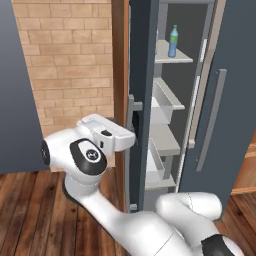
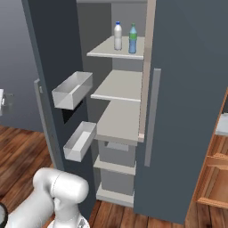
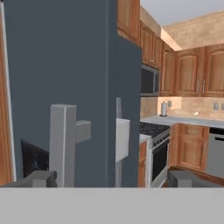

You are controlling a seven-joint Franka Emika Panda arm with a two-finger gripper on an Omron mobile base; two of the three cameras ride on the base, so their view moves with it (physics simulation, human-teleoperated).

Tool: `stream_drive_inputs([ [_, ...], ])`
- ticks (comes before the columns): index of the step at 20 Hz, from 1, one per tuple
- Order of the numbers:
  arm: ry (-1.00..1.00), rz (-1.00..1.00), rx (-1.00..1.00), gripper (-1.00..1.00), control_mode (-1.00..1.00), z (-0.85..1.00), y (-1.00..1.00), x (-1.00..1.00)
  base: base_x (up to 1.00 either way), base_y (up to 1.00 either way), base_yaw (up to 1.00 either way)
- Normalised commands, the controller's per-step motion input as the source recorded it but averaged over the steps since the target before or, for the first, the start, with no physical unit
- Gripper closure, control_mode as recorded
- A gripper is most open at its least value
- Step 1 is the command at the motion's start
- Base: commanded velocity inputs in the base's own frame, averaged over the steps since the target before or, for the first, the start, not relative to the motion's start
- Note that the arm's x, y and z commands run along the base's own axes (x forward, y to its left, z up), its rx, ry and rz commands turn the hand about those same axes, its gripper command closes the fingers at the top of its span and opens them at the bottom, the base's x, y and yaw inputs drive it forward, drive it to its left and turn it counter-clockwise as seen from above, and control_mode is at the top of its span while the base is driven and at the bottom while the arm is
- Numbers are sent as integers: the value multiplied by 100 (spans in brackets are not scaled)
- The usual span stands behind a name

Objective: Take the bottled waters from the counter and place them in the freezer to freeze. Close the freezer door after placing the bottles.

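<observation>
**Both bottles in freezer, door standing open, gripper at the door's outer face**

The freezer door [image 2: 44, 67] is standing wide open; its edge is facing the base cameras and its two white door bins [image 2: 73, 90] are showing on the inner side. The bottled waters are sitting upright on the top shelf [image 2: 107, 50] of the freezer [image 2: 120, 116], just beside each other: the clear one with the blue cap [image 2: 117, 35] on the left, the blue-tinted one with the green cap [image 2: 132, 38] on the right, as the right base view is showing them.

The gripper [image 3: 111, 177] is hanging with its fingers spread wide and nothing between them. In the hand view the grey finger tips [image 3: 41, 178] are sitting low at either side, and the door's grey bar handle [image 3: 63, 144] is rising just above the left tip. Cannot tell whether it's touching. In the left base view the hand [image 1: 112, 135] is sitting against the outer side of the open door, near the handle mount.

In the hand view, a stove [image 3: 151, 144] and wooden cabinets [image 3: 188, 70] are lying beyond the door.
</observation>
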Motion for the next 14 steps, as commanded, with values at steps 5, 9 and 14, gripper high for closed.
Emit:
stream_drive_inputs([
  [5,5,-3,0,-100,-100,-1,0,49,0,0,0],
  [9,3,-2,0,-100,-100,-4,0,49,0,0,0],
  [14,1,-2,0,-100,-100,-3,0,43,0,0,0],
])
